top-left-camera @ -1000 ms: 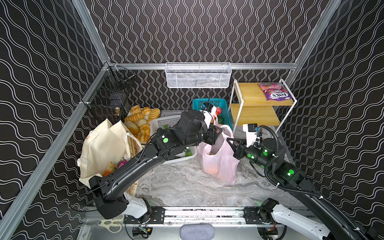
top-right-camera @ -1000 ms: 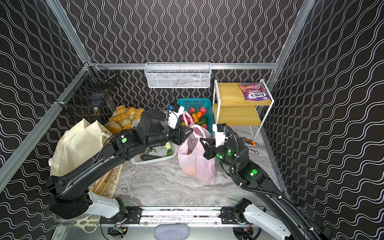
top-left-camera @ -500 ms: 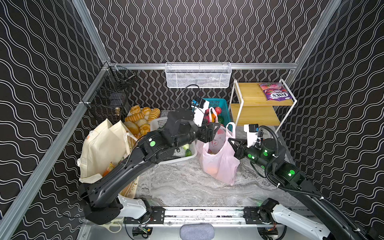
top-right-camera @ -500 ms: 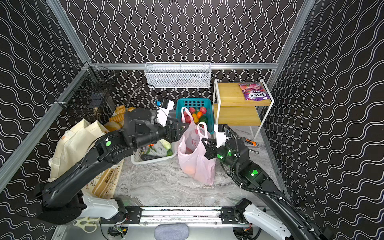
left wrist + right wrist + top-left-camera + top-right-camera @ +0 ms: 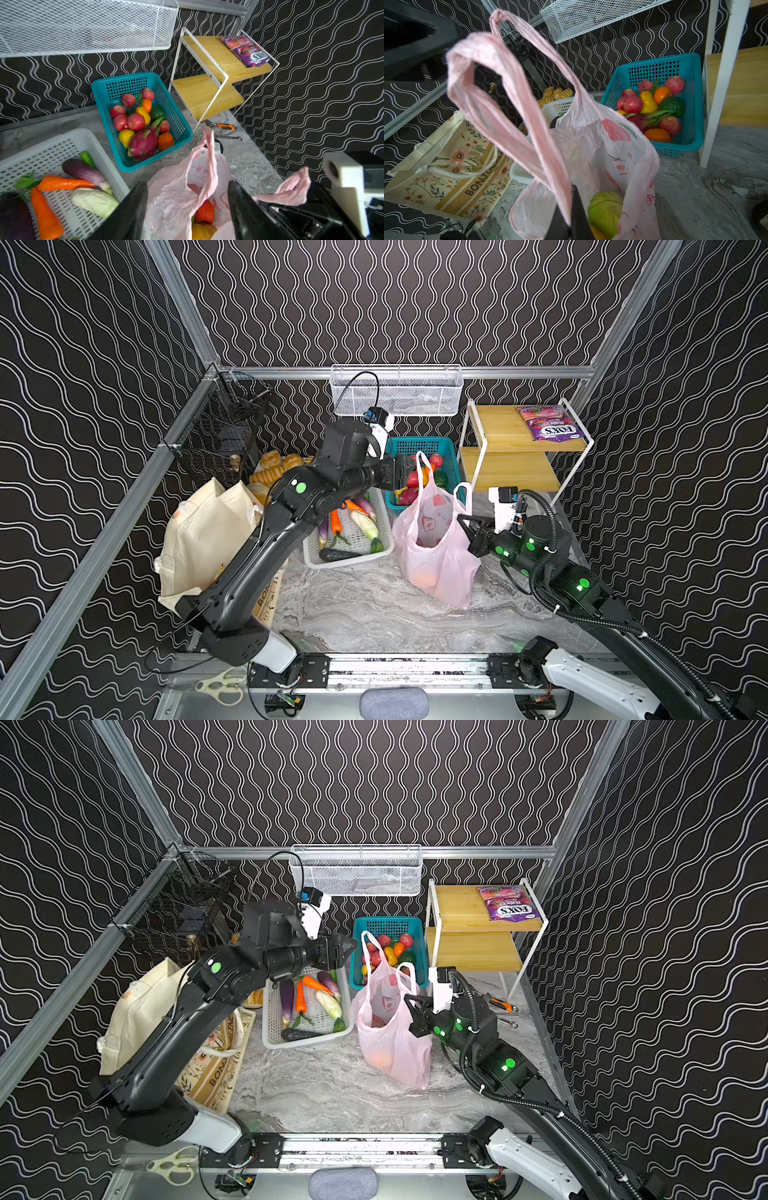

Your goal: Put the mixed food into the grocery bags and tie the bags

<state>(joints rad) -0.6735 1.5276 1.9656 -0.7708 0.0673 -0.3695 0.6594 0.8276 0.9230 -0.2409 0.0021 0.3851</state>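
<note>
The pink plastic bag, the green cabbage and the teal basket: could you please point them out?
pink plastic bag (image 5: 436, 568): in a top view, its lower body.
green cabbage (image 5: 605, 209): right wrist view, its top leaves.
teal basket (image 5: 124, 88): left wrist view, its back wall.

Your left arm (image 5: 257, 564) and right arm (image 5: 573, 595) are glossy black with glowing green lights (image 5: 300, 488), white base links (image 5: 277, 651) and white wrist camera mounts (image 5: 500, 512), and a ribbed black hose (image 5: 602, 623) loops along the right one.
</note>
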